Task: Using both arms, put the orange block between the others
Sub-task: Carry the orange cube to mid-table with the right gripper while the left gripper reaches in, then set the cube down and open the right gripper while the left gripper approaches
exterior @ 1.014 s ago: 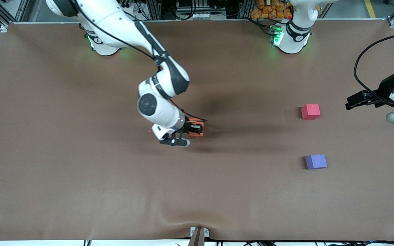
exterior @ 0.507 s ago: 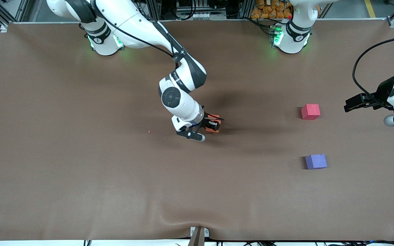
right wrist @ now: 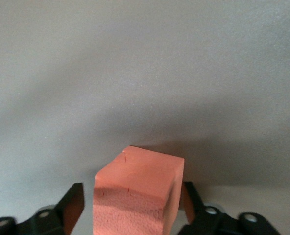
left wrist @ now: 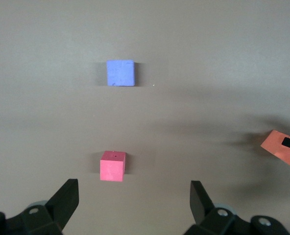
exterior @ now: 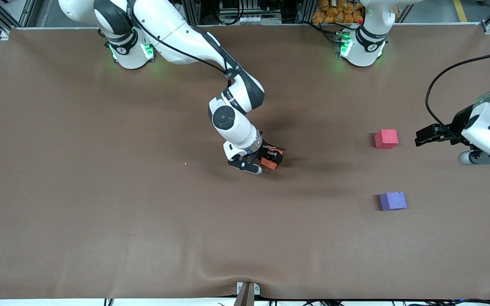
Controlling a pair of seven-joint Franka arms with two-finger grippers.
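Note:
The orange block (exterior: 272, 163) sits tilted near the middle of the table, low between the fingers of my right gripper (exterior: 267, 161). In the right wrist view the right gripper (right wrist: 132, 198) stands open, and a narrow gap shows on each side of the orange block (right wrist: 140, 188). The red-pink cube (exterior: 386, 139) and the purple-blue cube (exterior: 393, 201) lie toward the left arm's end, the purple-blue one nearer the front camera. My left gripper (exterior: 418, 138) hangs open and empty beside the red-pink cube. The left wrist view shows my left gripper (left wrist: 134, 193), the red-pink cube (left wrist: 112, 166), the purple-blue cube (left wrist: 120, 73) and the orange block (left wrist: 278, 146).
The brown table cover (exterior: 100, 212) has a wrinkle and a metal clamp (exterior: 247, 291) at its edge nearest the front camera. A tiny orange crumb (exterior: 185, 163) lies toward the right arm's end. A bare gap separates the two cubes.
My right arm carried the orange block toward the left arm's end, and its fingers have parted off the block. My left gripper moved closer to the red-pink cube.

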